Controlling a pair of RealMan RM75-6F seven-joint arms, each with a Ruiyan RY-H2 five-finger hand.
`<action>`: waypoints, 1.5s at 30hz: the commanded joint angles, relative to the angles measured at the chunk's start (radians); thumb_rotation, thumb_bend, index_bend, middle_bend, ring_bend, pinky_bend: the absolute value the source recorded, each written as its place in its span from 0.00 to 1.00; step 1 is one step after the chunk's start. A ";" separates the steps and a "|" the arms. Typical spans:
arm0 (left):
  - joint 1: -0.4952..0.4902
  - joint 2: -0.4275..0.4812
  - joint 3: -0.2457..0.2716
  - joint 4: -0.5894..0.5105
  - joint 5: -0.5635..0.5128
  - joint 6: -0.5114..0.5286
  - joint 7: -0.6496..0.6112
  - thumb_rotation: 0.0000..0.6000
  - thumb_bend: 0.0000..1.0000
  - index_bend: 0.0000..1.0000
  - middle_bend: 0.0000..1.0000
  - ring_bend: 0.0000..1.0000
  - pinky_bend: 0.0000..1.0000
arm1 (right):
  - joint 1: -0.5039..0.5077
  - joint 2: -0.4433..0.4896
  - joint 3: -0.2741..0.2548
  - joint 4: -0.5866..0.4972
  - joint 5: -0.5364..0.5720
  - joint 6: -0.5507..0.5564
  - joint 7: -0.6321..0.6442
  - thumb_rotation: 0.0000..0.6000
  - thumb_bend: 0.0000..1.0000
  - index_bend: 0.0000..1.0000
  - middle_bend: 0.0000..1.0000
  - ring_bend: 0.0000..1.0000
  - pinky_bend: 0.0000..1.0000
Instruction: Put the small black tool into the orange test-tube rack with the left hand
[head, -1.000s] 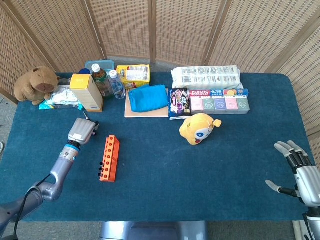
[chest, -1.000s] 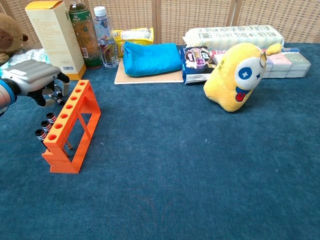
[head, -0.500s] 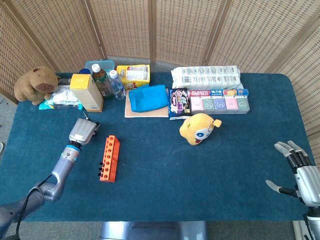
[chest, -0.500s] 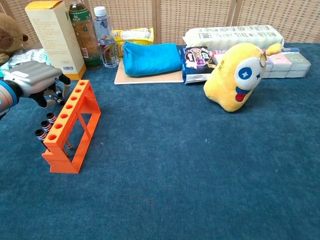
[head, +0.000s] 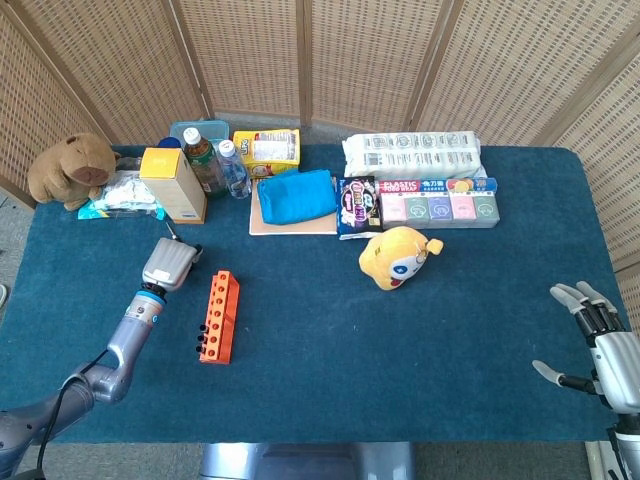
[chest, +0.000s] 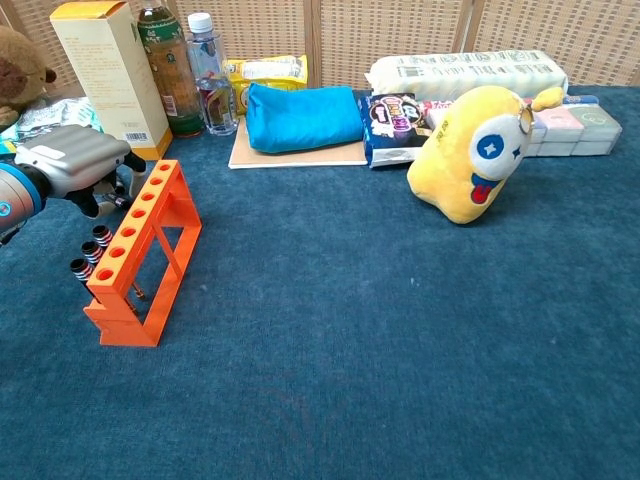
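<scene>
The orange test-tube rack (head: 218, 316) (chest: 143, 252) stands on the blue tablecloth at the left. My left hand (head: 168, 265) (chest: 72, 167) rests on the table by the rack's far end, just left of it, with its fingers curled in. A thin dark tool (head: 171, 234) sticks out from the far side of that hand in the head view; the hand hides most of it. Small black cylinders with red rings (head: 203, 335) (chest: 91, 251) sit against the rack's left side. My right hand (head: 603, 343) is far off at the table's right edge, fingers spread and holding nothing.
A yellow box (chest: 105, 72), two bottles (chest: 190, 70) and a brown plush (head: 72, 168) stand behind the left hand. A blue pouch (chest: 303, 115), snack packs (head: 420, 200) and a yellow plush toy (chest: 475, 150) lie further right. The blue tablecloth (chest: 350, 350) covers the table.
My left hand has drifted slightly right, closer to the rack's far end. The rack, the black cylinders and my right hand have not moved.
</scene>
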 joint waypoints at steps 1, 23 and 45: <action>0.000 -0.003 0.000 0.005 -0.002 -0.001 0.002 1.00 0.35 0.50 1.00 1.00 1.00 | 0.000 0.000 0.000 0.000 0.000 -0.001 0.000 0.99 0.00 0.11 0.15 0.05 0.06; 0.003 -0.007 -0.001 0.006 -0.001 0.007 0.008 1.00 0.40 0.61 1.00 1.00 1.00 | -0.002 0.004 -0.001 -0.003 -0.002 0.002 0.005 0.99 0.00 0.11 0.15 0.05 0.06; 0.139 0.497 -0.023 -0.720 -0.025 0.153 -0.023 1.00 0.40 0.61 1.00 1.00 1.00 | 0.000 0.002 -0.010 -0.010 -0.015 -0.004 -0.015 0.99 0.00 0.11 0.15 0.05 0.06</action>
